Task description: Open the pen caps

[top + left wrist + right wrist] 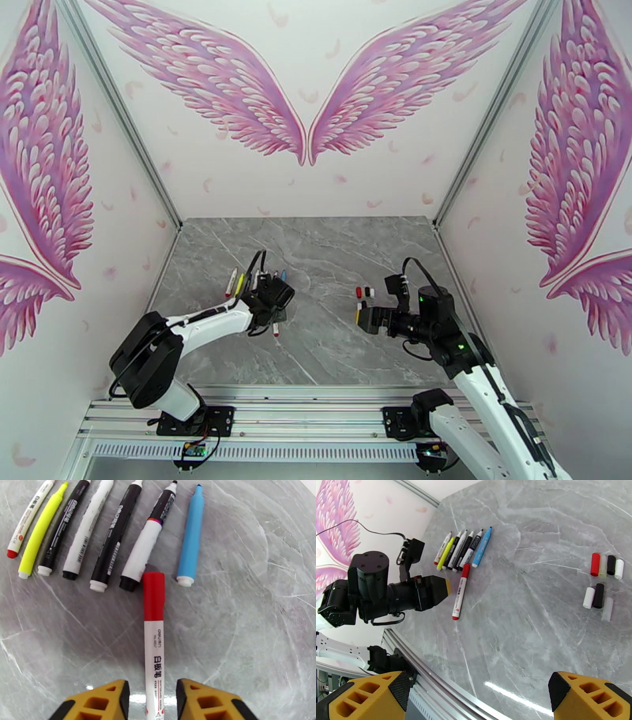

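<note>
Right gripper gapes, left gripper part-open over a pen on grey marble table amid pink-winged walls.

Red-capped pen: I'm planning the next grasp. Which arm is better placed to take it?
Left. The left gripper straddles the red-capped pen, jaws open either side of the barrel. The right gripper hangs open far off, beside the removed caps.

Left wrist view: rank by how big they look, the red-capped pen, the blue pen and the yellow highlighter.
1. Red-capped pen, though it lies nearest the camera and runs off frame.
2. Blue pen and yellow highlighter: too alike to rank.
</note>
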